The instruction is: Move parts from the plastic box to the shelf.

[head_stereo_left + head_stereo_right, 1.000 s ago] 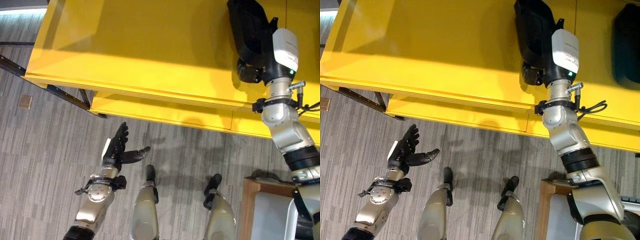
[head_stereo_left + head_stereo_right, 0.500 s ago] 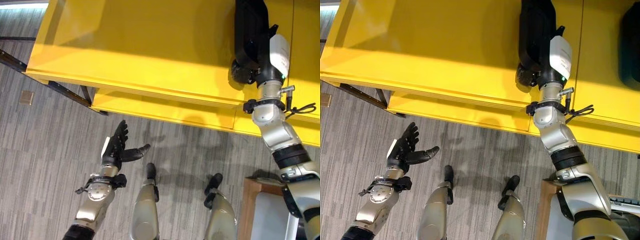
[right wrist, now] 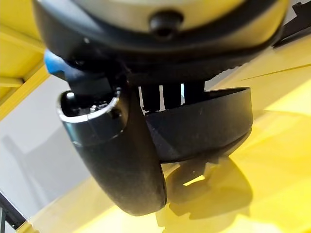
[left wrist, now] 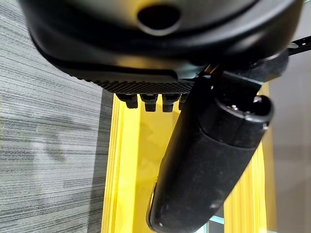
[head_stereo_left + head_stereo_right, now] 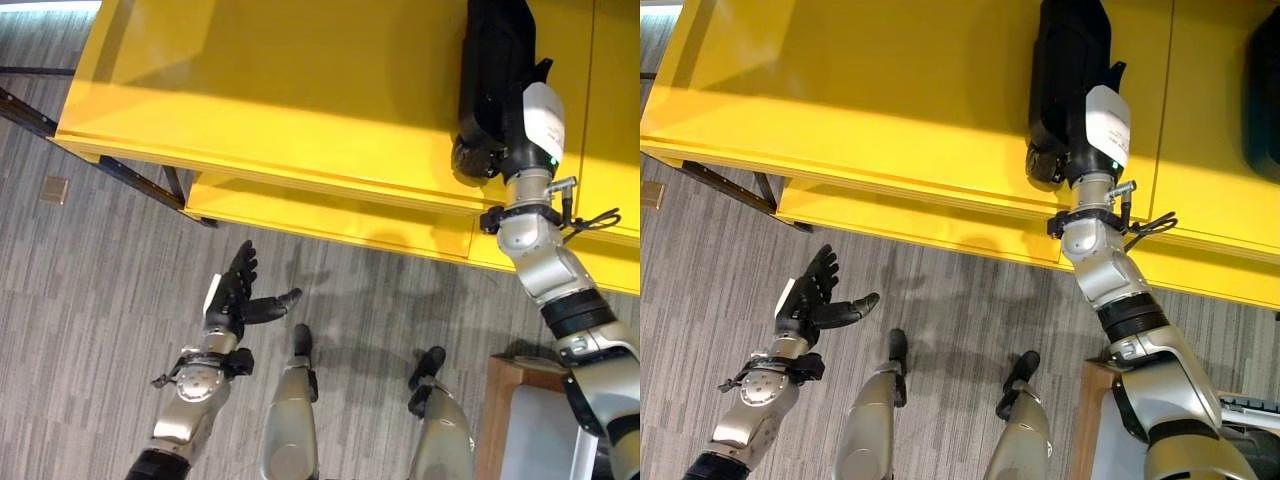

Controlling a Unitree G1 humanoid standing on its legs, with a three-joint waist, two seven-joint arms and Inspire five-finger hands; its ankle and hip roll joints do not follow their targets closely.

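Grey carpeted floor (image 5: 90, 300) under left hand (image 5: 232, 300), fingers straight and spread, thumb out, holding nothing. Yellow shelf (image 5: 280, 90) ahead of it. Right hand (image 5: 1065, 150) up just above shelf, clamped on black part (image 5: 1068, 60), thumb (image 3: 126, 165) and fingers wrapped round it. Second black part (image 5: 1265, 90) just right of that hand.

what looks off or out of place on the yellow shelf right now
Nothing stands out. The right hand holds a black part just above the yellow shelf; another black part lies further right. The left hand hangs open over the floor.
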